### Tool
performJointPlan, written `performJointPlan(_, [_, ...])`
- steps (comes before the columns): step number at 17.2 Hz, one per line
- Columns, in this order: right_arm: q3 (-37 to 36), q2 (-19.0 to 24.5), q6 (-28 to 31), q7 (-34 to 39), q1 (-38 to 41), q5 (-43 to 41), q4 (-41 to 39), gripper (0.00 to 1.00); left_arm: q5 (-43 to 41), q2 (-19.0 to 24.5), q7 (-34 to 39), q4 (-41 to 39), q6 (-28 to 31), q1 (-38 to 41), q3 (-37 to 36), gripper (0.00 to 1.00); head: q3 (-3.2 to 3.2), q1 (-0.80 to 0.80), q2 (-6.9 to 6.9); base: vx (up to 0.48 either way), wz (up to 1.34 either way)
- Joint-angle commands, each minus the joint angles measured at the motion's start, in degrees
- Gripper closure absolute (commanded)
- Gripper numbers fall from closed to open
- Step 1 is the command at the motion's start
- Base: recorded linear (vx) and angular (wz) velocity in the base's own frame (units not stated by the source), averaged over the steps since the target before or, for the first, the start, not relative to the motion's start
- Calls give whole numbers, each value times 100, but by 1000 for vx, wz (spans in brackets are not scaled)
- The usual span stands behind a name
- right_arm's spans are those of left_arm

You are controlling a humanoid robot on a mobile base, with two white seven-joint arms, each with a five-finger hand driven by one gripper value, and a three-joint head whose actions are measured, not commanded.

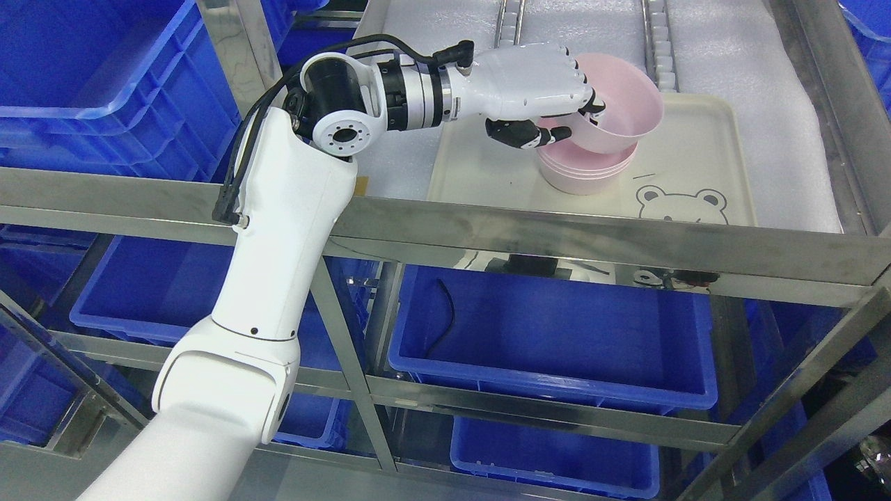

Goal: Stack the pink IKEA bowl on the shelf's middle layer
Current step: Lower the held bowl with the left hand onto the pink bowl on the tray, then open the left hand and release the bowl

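Observation:
My left hand (pixel 567 115) reaches over the shelf rail and is shut on a pink bowl (pixel 623 104), fingers over its near rim and thumb under it. The bowl is tilted and sits on top of a stack of pink bowls (pixel 588 174); I cannot tell whether it is fully nested. The stack stands on a cream tray (pixel 703 153) with a bear drawing, on the white foam-lined shelf layer (pixel 779 104). The right arm is out of view.
A steel rail (pixel 557 233) runs across the front of the shelf layer, and steel uprights frame it. Blue plastic bins sit at the upper left (pixel 97 76) and on the lower layers (pixel 557 341). A roller strip (pixel 658 42) runs along the foam behind the tray.

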Motion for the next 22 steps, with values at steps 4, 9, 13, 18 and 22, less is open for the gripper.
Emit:
performJointPlan(4, [0, -100, 2, -3, 87, -3, -100, 0, 6, 212, 4, -275, 1, 364, 186, 96, 0, 0, 0, 0, 0])
performJointPlan(9, [0, -100, 2, -3, 87, -3, -100, 0, -11, 84, 40, -258, 1, 364, 361, 42, 0, 0, 0, 0, 0])
performJointPlan(13, [0, -100, 2, -3, 87, -3, -100, 0, 311, 84, 397, -232, 1, 364, 933, 20, 0, 0, 0, 0, 0])
performJointPlan(18, [0, -100, 2, -3, 87, 6, -100, 0, 2843, 84, 1631, -319, 1, 1196, -39, 19, 0, 0, 0, 0, 0])
performJointPlan(22, [0, -100, 2, -3, 87, -3, -100, 0, 2872, 84, 2103, -916, 1, 2207, -1542, 16, 0, 0, 0, 0, 0])
